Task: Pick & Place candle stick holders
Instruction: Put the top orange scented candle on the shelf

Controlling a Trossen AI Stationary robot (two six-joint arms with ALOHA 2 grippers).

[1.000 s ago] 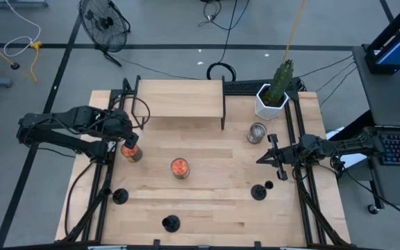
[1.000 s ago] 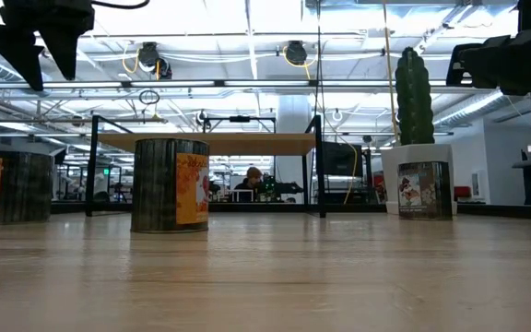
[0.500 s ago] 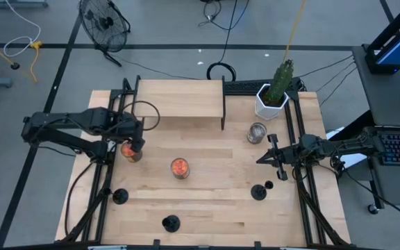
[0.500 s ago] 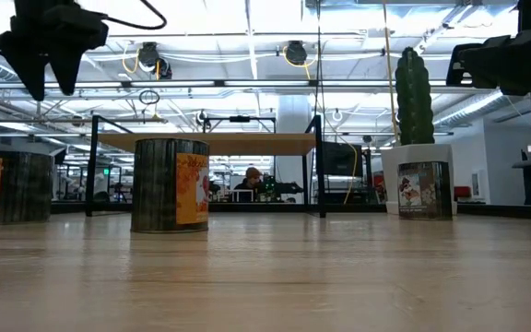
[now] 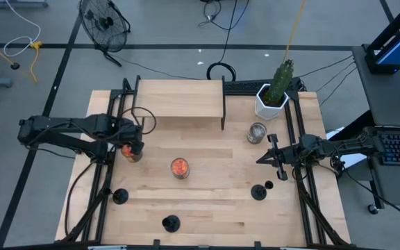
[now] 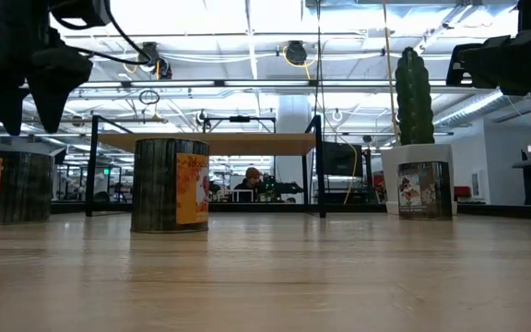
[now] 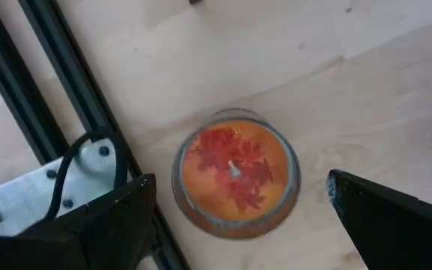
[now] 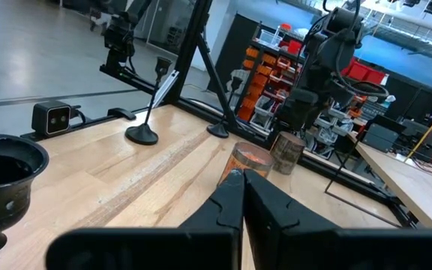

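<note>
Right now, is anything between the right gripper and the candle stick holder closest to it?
Nothing visible. The right gripper, shut, hangs near the table's right edge, and the nearest candle stick holder stands just in front of it on bare wood. The silver tin stands on its far side, out of the way.

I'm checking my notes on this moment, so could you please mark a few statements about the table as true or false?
1. The left pincer is open above an orange candle jar. True.
2. The right pincer grips a holder. False: it is shut on nothing, near the table's right edge.
3. Three black holders stand on the table, at and. True.
4. The cactus lies on its side. False: it stands upright in a white pot at the far right corner.
5. A second orange candle sits near the table's middle. True.
</note>
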